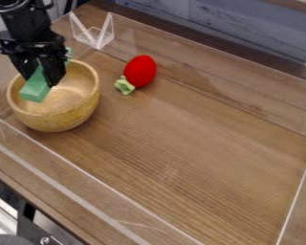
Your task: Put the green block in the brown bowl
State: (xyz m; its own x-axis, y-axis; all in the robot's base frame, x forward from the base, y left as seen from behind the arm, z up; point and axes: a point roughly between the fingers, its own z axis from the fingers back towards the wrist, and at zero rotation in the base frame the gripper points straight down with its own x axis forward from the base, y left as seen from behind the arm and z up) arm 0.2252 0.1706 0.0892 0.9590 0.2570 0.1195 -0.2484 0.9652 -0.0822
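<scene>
Across the whole view, 1 wooden desk [207,144], brown and grained, fenced by clear low walls [142,230] along the near and side edges. At upper left, largest of the 3 loose things, the brown bowl [69,117]: round, deep, thick-rimmed, standing upright on the desk, interior pale and apparently holding nothing on its floor. Directly above it, 1 dark robot arm ending in the hand [39,78], pointed straight down, fingers clamped together on the green block [37,88]. Block gripped around its middle, tilted, lower end hanging over the bowl's left half at about rim height; whether that lower end touches the inner wall cannot be told from this angle. To the right of the bowl, apart from it, 1 red strawberry toy [139,70] with small green leaves [122,86] at its lower left, lying on the desk and no part of the job. As for progress: pick-up and carry look done, block already positioned over its target. Left to do, by this reading: perhaps a slight further lowering, then opening the fingers so the block drops inside, then lifting clear. Not yet released, so not yet complete. Likely risk small: block tipping against the rim instead of settling flat.
</scene>
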